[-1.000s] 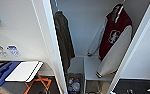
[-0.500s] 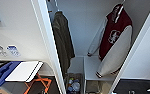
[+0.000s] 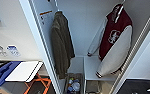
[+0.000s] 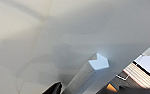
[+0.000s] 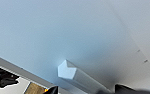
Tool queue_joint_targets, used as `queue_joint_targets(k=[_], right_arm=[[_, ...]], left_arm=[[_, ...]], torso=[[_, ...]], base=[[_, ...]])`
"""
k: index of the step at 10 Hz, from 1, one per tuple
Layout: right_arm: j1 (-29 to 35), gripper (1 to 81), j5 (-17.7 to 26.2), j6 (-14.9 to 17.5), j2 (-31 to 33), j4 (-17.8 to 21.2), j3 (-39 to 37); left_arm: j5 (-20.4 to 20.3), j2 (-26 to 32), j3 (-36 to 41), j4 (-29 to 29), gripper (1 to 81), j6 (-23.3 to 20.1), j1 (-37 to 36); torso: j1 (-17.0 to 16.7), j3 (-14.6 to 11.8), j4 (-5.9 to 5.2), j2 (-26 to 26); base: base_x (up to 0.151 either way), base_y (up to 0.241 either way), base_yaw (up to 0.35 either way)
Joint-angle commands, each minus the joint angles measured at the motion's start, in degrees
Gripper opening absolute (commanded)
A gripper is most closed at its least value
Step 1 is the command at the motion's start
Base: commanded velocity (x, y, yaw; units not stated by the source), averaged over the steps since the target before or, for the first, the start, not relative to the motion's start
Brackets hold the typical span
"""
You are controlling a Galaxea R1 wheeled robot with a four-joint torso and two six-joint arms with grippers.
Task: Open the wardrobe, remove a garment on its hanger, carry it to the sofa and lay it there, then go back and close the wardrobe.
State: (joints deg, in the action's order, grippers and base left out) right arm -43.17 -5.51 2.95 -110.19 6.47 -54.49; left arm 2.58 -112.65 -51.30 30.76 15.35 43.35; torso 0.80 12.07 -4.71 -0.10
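Closest in, the left wrist view shows a small silver handle standing out from a flat white door panel; a dark tip of the left gripper shows at the frame's edge just beside the handle's bar, and its jaws are wide open. In the right wrist view a second silver handle sticks out from another white door panel, with dark parts of the right gripper either side of the bar's near end; those jaws are wide open too.

From the head view the wardrobe stands open, its two doors swung outward at each side of the frame. Low in the opening sits a box of small bottles and bits, beside a white inner shelf. Above that, on the left of the interior, hangs an olive-brown coat. On the right hangs the garment, maroon body, white sleeves and white chest emblem, its lower hem and cuff resting near the shelf. The hanger shows as a thin white line at the jacket's collar, hooked up high at the back.

Outside the wardrobe to the left lie a white board, a blue object and an orange frame by the wall
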Motion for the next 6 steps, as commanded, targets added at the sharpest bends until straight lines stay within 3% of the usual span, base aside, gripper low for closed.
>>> queue_joint_targets(k=[1,6], right_arm=[[3.9,81.1,5.6,-0.9,2.8,-0.7,5.9],[2.8,81.1,4.5,-0.9,4.3,-0.8,6.3]], left_arm=[[-1.0,0.1,12.0,0.2,81.1,1.4,-2.0],[-1.0,2.1,13.6,0.5,81.1,1.3,-0.9]], torso=[[0.0,0.0,0.00,0.0],[0.0,0.0,0.00,0.0]], base=[[0.000,0.000,0.000],[0.000,0.000,0.000]])
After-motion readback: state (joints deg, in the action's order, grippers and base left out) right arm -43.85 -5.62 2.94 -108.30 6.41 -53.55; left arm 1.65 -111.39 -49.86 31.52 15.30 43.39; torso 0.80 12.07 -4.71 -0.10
